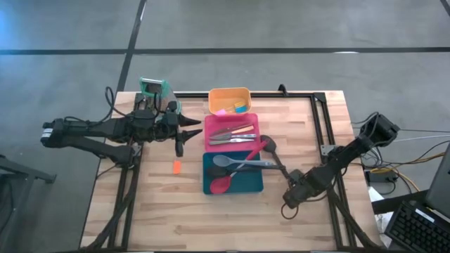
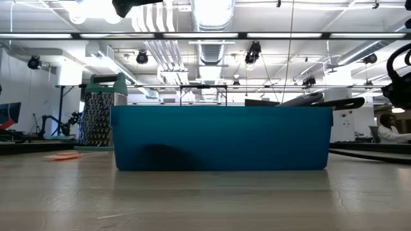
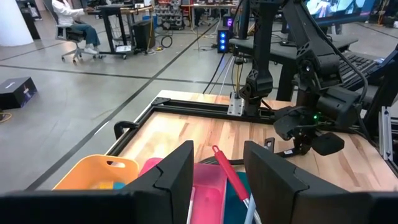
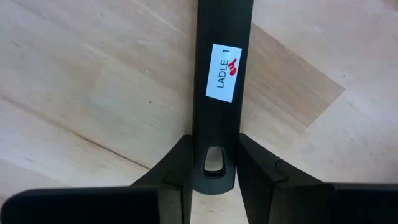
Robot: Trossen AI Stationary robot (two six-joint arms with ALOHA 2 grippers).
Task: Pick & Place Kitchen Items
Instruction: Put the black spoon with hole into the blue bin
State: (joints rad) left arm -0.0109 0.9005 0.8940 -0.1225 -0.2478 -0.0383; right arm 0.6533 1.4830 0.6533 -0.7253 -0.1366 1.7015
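Observation:
My right gripper [image 1: 292, 184] is shut on a black ladle [image 1: 280, 163] at the right of the teal tray [image 1: 256, 184]; the ladle's bowl [image 1: 271, 146] lies by the trays' right rims. The label "LADLE 1" [image 4: 223, 73] shows on its handle. The teal tray holds a red spoon [image 1: 222, 184], a grey spoon [image 1: 242, 165] and a black one. The pink tray [image 1: 211, 123] holds slim cutlery, and the orange tray [image 1: 229, 93] holds small pink, blue and yellow pieces. My left gripper [image 1: 187, 133] is open and empty, left of the pink tray; it also shows in its wrist view [image 3: 217, 171]. My right gripper pinches the free end of the ladle's handle [image 4: 213, 163], by the hanging hole, between its two fingers [image 4: 177, 168]. The fingers point nearly straight down onto the handle, the arm coming from the table's right edge. The handle slants away toward the trays; whether the bowl rests on a rim, I cannot tell.
A green-topped metal grater [image 1: 155, 90] stands at the far left of the table and shows in the low view [image 2: 101, 115]. A small orange piece [image 1: 176, 166] lies on the bare wood left of the teal tray. A black frame [image 1: 320, 112] runs along the far and right edges.

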